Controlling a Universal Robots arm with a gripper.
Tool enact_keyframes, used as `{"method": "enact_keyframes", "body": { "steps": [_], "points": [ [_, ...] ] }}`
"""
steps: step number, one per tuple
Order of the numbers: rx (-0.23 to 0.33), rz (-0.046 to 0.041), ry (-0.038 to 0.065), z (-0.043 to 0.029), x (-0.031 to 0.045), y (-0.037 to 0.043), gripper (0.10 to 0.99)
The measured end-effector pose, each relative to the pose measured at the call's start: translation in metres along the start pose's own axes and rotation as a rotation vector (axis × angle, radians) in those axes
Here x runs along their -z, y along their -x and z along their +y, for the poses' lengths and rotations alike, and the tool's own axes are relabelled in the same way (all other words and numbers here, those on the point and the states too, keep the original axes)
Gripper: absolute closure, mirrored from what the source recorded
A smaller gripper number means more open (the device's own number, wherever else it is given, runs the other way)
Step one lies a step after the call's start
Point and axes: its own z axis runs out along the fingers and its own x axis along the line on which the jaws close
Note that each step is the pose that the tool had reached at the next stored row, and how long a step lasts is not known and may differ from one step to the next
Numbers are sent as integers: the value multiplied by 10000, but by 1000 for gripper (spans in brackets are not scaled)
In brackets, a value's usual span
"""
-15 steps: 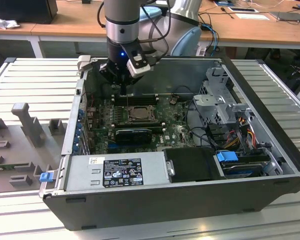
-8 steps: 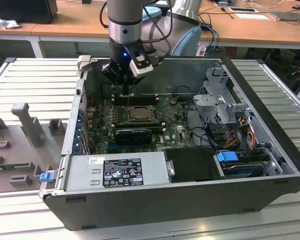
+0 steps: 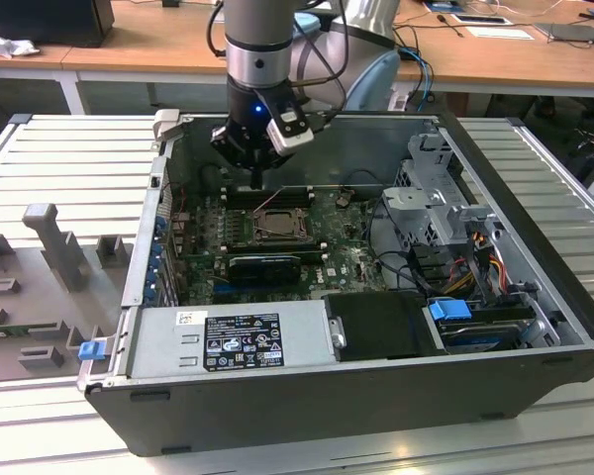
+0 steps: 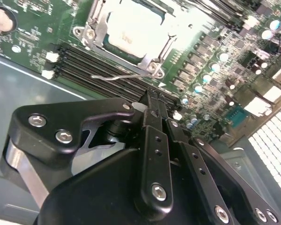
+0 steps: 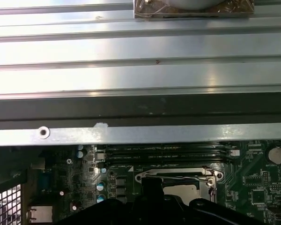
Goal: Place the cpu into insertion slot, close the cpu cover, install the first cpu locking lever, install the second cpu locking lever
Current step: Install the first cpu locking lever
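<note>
Tool (image 3: 256, 184) fingers pressed together, hovering just behind the insertion slot (image 3: 276, 224); cpu (image 4: 133, 29) sits inside, cpu cover (image 4: 152, 58) down.

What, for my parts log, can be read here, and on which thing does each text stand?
White sticker on the power supply: too small to read.
Black label beside it: too small to read.
Print on the motherboard: blurred, unreadable.
No text here can be quoted.

I hold the arm (image 3: 262, 49) near vertical, wrist down, from the exterior view; the gripper (image 3: 256, 181) hangs low, its black fingers (image 4: 152, 136) pressed together in the second wrist view.
</note>
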Motion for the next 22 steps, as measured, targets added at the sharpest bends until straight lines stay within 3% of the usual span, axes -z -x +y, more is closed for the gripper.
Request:
{"method": "enact_keyframes", "body": {
  "steps": [3,4,5,6,7,12,17,19,21,22],
  "points": [
    [7,0,1,3,-11,94,980],
    [21,1,25,3,-18,120,980],
    [47,8,113,2,-21,129,980],
    [89,13,205,3,-27,134,980],
    [126,15,228,3,-34,136,980],
    [517,44,232,-3,-117,150,980],
    [523,46,436,-3,-120,151,980],
    [523,47,565,-3,-124,151,980],
    [527,51,971,-4,-131,151,980],
    [527,50,993,-4,-159,167,980]
  ]
}}
